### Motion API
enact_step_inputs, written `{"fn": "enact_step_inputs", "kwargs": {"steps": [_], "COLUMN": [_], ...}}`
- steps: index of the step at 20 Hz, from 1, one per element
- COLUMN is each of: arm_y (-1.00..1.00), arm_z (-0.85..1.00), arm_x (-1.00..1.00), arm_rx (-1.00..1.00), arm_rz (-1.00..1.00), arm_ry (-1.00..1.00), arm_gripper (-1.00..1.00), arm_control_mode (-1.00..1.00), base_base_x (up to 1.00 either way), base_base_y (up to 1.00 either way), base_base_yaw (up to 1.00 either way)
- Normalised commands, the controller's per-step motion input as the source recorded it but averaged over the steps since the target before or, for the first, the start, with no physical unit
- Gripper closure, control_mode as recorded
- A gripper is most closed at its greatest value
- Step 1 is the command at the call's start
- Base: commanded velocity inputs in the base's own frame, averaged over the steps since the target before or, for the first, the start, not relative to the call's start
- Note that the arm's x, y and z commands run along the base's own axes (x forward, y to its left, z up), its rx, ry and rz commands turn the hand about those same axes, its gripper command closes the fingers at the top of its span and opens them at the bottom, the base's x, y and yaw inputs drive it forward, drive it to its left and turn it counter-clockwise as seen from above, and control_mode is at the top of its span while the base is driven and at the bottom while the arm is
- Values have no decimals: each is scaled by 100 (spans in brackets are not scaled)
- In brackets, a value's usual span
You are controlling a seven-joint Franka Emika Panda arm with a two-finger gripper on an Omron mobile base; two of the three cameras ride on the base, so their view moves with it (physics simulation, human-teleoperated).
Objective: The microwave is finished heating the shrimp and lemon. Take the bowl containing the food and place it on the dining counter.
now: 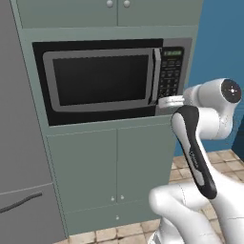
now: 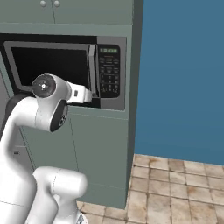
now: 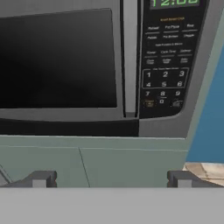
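The microwave (image 1: 100, 78) (image 2: 48, 65) (image 3: 57, 57) sits built into a grey-green cabinet, and its dark window door is shut. A vertical bar handle (image 1: 156, 76) (image 2: 92, 70) (image 3: 130, 57) runs along the door's right edge, beside the keypad (image 1: 170, 76) (image 2: 108, 72) (image 3: 168, 57) with its green display. My gripper (image 1: 162, 101) (image 2: 89, 95) (image 3: 111, 180) hovers just in front of the microwave's lower right corner, below the handle's foot, open with nothing between the fingers. The bowl, shrimp and lemon are hidden behind the door. The dining counter is out of view.
Cabinet doors (image 1: 114, 167) (image 3: 131, 166) lie below the microwave and upper cabinets (image 1: 116, 12) above it. A tall grey fridge front (image 1: 19, 157) stands to the left. A blue wall (image 2: 183, 74) and tiled floor (image 2: 175, 188) lie to the right.
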Motion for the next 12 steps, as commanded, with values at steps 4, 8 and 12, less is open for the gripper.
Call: {"fn": "enact_step_inputs", "kwargs": {"steps": [4,8,12], "arm_y": [0,0,0], "arm_z": [11,0,0], "arm_x": [81,83,81], "arm_rx": [1,0,0], "arm_rz": [-2,0,0], "arm_ry": [0,0,0], "arm_gripper": [-100,-100,-100], "arm_control_mode": [-100,-100,-100], "base_base_x": [0,0,0], "base_base_y": [0,0,0], "base_base_yaw": [0,0,0]}}
